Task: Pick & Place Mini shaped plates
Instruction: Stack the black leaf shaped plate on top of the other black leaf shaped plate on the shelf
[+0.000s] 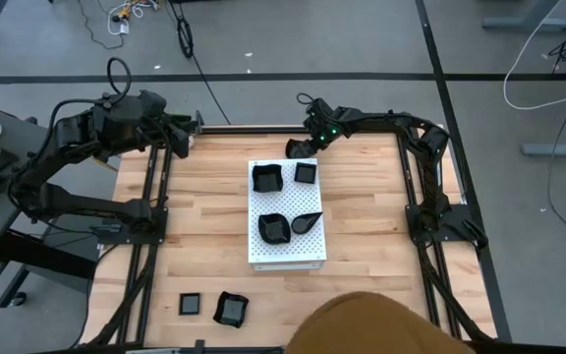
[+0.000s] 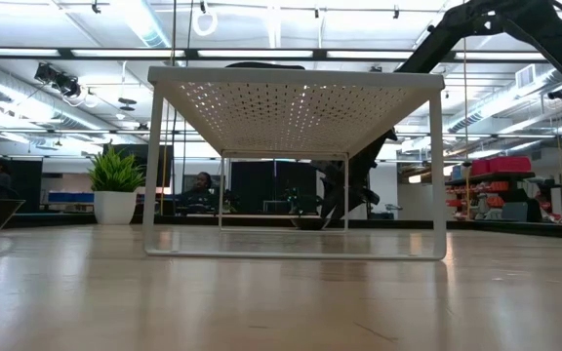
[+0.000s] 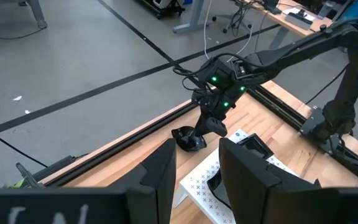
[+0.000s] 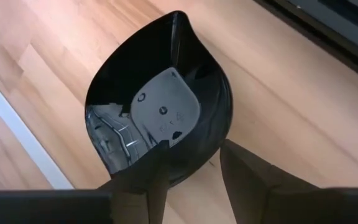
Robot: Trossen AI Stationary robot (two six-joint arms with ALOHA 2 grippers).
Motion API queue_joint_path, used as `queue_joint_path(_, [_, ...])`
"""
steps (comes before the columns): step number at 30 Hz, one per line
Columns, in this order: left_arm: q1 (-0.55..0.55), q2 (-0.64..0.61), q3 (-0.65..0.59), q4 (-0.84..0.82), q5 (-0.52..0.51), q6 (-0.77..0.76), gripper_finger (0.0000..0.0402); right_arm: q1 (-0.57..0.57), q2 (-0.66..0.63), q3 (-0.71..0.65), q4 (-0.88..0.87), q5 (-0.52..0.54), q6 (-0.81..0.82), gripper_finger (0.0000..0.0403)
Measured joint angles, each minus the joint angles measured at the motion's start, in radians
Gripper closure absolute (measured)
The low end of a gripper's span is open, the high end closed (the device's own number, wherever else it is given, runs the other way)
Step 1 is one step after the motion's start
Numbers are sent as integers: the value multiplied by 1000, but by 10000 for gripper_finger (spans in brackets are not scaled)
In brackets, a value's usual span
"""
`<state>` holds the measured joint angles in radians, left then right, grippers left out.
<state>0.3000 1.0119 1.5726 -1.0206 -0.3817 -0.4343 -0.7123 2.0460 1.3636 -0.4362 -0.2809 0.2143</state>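
Pale wooden surface [image 1: 362,187] on a grey floor, seen from above. White perforated board [image 1: 286,251] at the middle, carrying four small black plates: a wavy one [image 1: 266,178], a square one [image 1: 306,173], another wavy one [image 1: 273,227] and a leaf-shaped one [image 1: 307,222]. Two more at the near edge: a small square plate [image 1: 191,304] and a wavy plate [image 1: 231,309]. Right pincer [image 1: 308,144] at the far edge, just beyond the board, over a seventh plate, a leaf-shaped dish [image 1: 298,148]. Left pincer [image 1: 187,133] parked at the far left corner, off the surface, holding nothing.

At table height: board [image 2: 291,107] standing raised on thin white legs, right arm [image 2: 496,29] reaching down behind it, potted plant [image 2: 117,180] at the far left corner of the surface.

From the left wrist: own fingers [image 3: 157,177] spread, nothing between them; farther off, right pincer [image 3: 202,132] down at the leaf-shaped dish [image 3: 188,138] on the wood beside the board's corner.

From the right wrist: fingers [image 4: 253,171] straddling the rim of the glossy leaf-shaped dish [image 4: 160,106], one inside and one outside, not yet pinching it; dish resting on the wood.
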Motion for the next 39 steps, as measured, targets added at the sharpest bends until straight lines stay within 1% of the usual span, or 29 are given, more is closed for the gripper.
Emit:
queue_joint_path(3, [0, 0, 0, 0, 0, 0, 275, 1, 0, 0, 4, 1, -32, 257])
queue_joint_path(10, [0, 0, 0, 0, 0, 0, 275, 1, 0, 0, 8, 1, -34, 257])
queue_joint_path(18, [0, 0, 0, 0, -3, 23, 275, 3, 0, 0, -6, -1, 49, 257])
queue_joint_path(22, [0, 0, 0, 0, -3, 26, 275, 3, 0, 0, -10, -43, 95, 257])
queue_joint_path(29, [0, 0, 0, 0, -22, 26, 275, 12, 0, 0, -28, -37, 133, 257])
queue_joint_path(39, [0, 0, 0, 0, -37, 26, 275, 39, 6, 0, -31, -46, 266, 257])
